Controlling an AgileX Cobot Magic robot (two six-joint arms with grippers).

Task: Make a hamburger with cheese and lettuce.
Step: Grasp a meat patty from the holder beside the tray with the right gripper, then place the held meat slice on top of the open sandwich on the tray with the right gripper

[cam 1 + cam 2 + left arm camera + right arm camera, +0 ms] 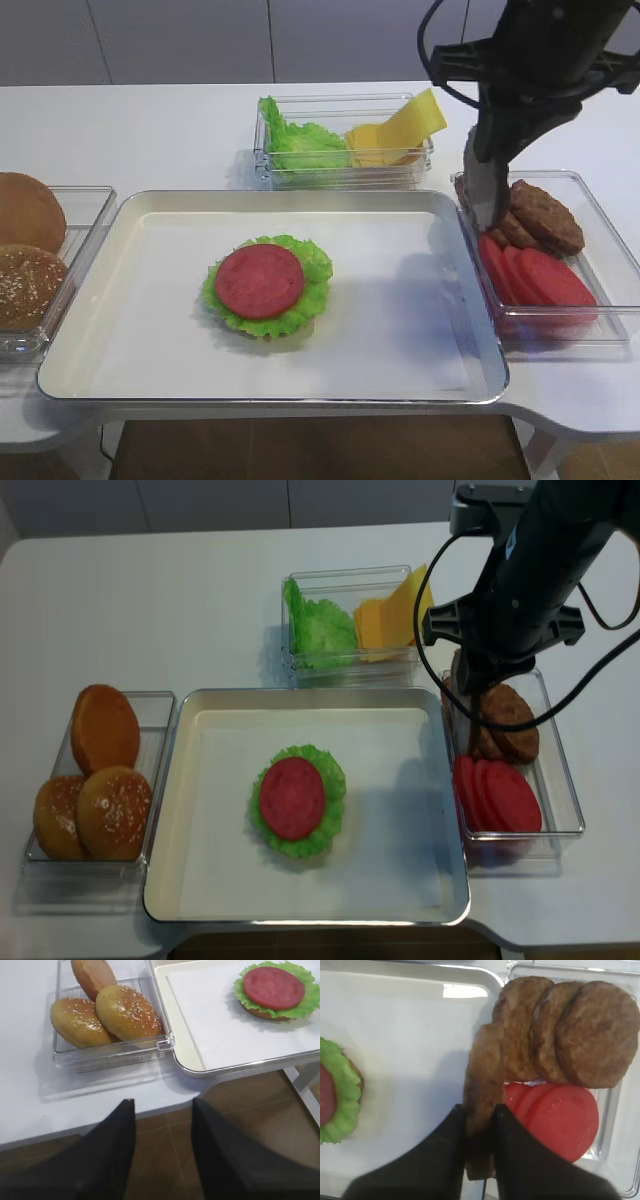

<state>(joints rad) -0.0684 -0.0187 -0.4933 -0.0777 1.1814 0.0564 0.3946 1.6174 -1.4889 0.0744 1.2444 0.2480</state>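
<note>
The hamburger sits mid-tray: a red round slice on a ruffled green leaf over a tan base; it also shows in the left wrist view and the other high view. My right gripper is shut on a brown patty, held edge-on above the seam between the tray and the right bin; it also shows in the high view. Spare lettuce and cheese slices lie in the back bin. My left gripper is open and empty, off the table's front left over the floor.
The right bin holds loose patties and red slices. A left bin holds tan buns. The metal tray lies between the bins. The table's front edge is just below the tray.
</note>
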